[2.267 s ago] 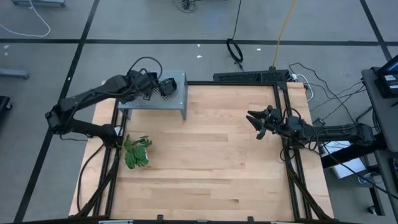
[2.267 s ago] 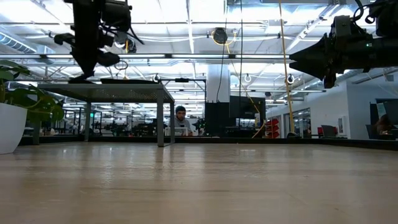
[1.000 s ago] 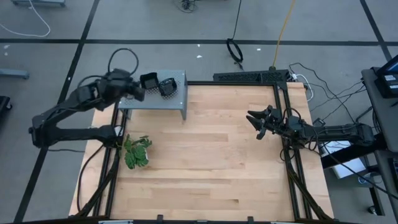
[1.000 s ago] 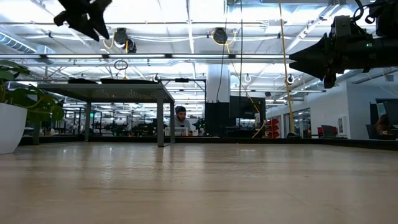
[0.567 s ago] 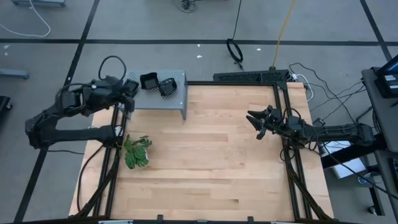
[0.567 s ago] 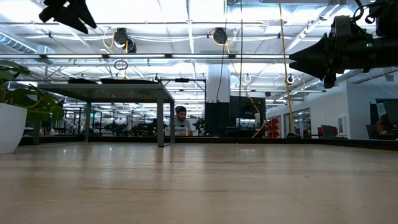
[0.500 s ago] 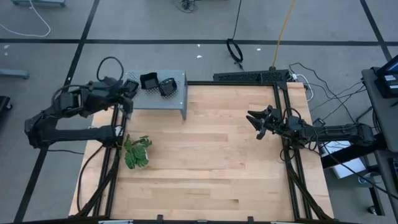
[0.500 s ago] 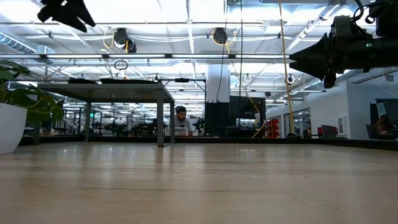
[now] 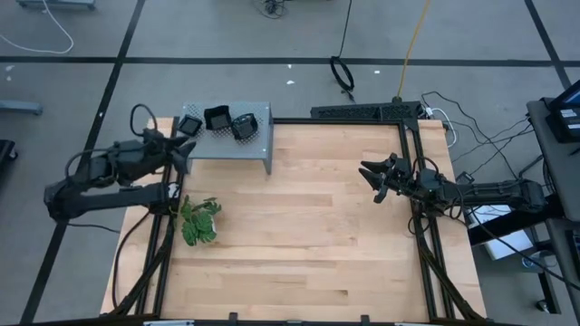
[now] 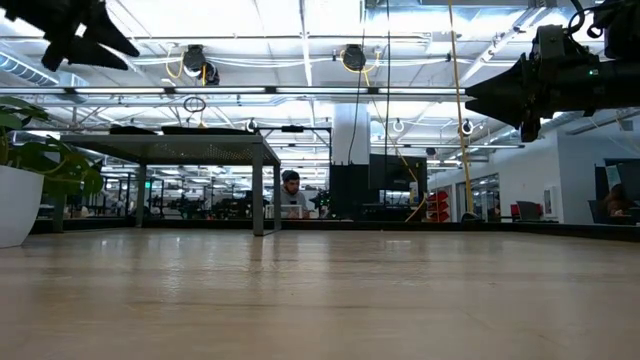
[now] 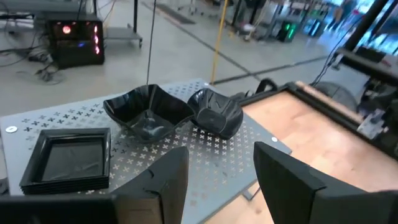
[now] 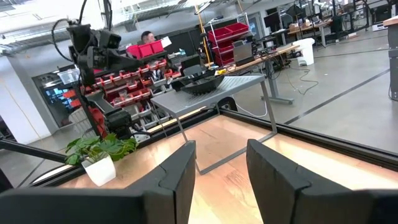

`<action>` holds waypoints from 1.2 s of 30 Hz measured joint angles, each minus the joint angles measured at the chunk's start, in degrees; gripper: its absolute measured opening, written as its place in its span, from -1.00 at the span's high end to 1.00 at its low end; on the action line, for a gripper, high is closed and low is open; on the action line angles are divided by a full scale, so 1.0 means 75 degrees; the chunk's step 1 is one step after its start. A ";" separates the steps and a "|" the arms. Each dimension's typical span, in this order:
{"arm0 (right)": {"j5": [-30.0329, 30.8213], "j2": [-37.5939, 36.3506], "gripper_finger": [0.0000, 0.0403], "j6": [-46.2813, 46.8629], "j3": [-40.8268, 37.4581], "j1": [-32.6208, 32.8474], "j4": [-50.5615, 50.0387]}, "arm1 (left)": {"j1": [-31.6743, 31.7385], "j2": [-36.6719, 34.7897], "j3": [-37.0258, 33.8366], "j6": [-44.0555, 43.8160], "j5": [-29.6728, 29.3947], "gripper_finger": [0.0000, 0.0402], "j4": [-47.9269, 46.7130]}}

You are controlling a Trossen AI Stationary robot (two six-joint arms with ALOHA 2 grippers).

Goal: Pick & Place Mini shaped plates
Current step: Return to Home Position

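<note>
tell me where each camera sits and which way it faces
High: overhead, straight down on table; left gripper, right gripper show.
Low: tabletop height, level into the room; both grippers up top.
Left wrist: past its open fingers onto plates on shelf.
Right wrist: past its open fingers toward shelf, plant.
Shared: shelf in every view.

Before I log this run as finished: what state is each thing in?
left tool: open, empty, by the edge of the shelf.
right tool: open, empty, above the table.
square plates: stacked, on the shelf.
petal-edged plates: right way up, on the shelf.
rounded plates: right way up, on the shelf.
plant: upright.
</note>
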 joint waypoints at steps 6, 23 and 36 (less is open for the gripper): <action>0.0001 -0.0002 0.35 0.0000 0.0000 0.0000 0.0000 | 0.0000 -0.1062 -0.0883 0.0012 0.0032 0.07 0.0597; -0.0002 0.0000 0.35 0.0000 0.0000 0.0000 -0.0002 | 0.0000 -0.2350 -0.3567 0.1047 0.0379 0.07 0.4902; -0.0002 0.0000 0.35 0.0000 0.0000 0.0000 0.0000 | 0.0000 -0.2352 -0.5373 0.1014 0.1258 0.07 0.8424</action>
